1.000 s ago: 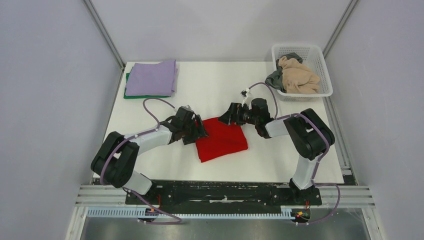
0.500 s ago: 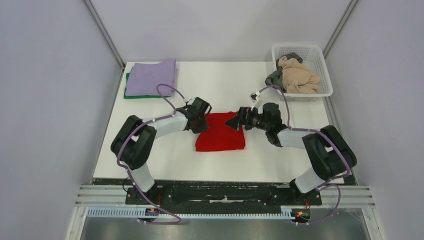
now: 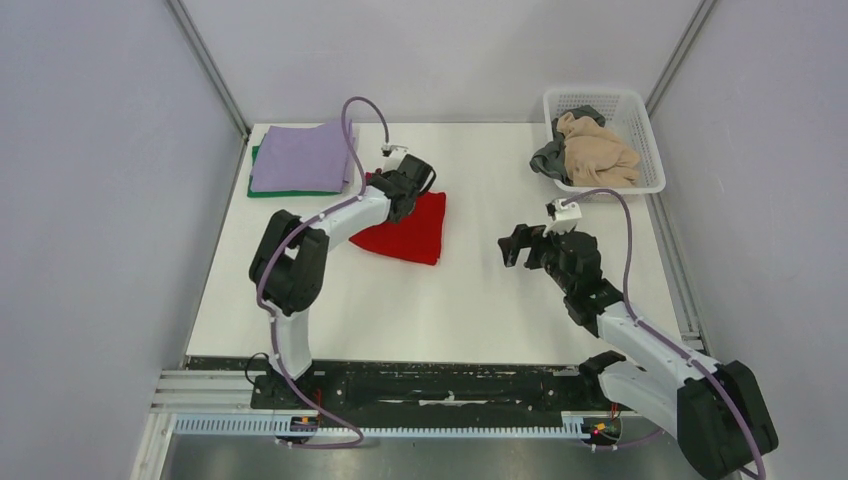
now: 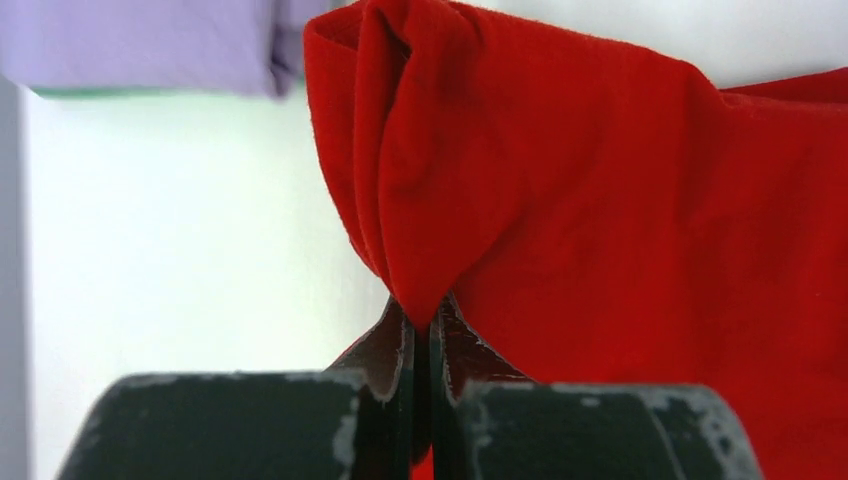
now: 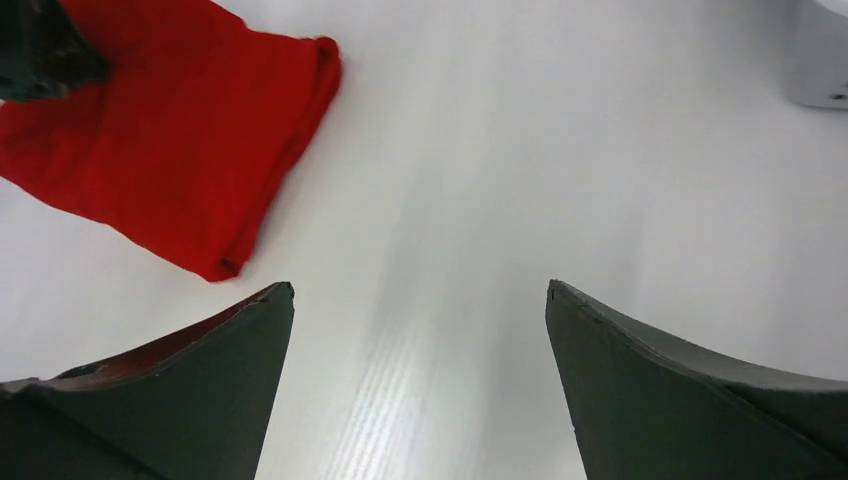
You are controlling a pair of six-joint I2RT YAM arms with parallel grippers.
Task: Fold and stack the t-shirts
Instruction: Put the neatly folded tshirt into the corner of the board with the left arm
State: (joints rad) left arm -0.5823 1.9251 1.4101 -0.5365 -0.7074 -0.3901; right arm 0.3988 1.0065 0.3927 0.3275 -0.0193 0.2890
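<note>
Left pincer (image 4: pixel 430 318) clamped on a bunched edge of the red t-shirt (image 3: pixel 412 232), at 4 o'clock from the lilac t-shirt (image 3: pixel 303 155) over the green t-shirt (image 3: pixel 290 193); right pincer (image 5: pixel 420 290) apart, idle: risk of the fold spilling open, hung from 1 point.

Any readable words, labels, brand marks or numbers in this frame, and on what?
None can be read.
The red t-shirt, the lilac t-shirt and the white basket show no print.
The small white clip on each wrist cable is too small to show any writing.
</note>
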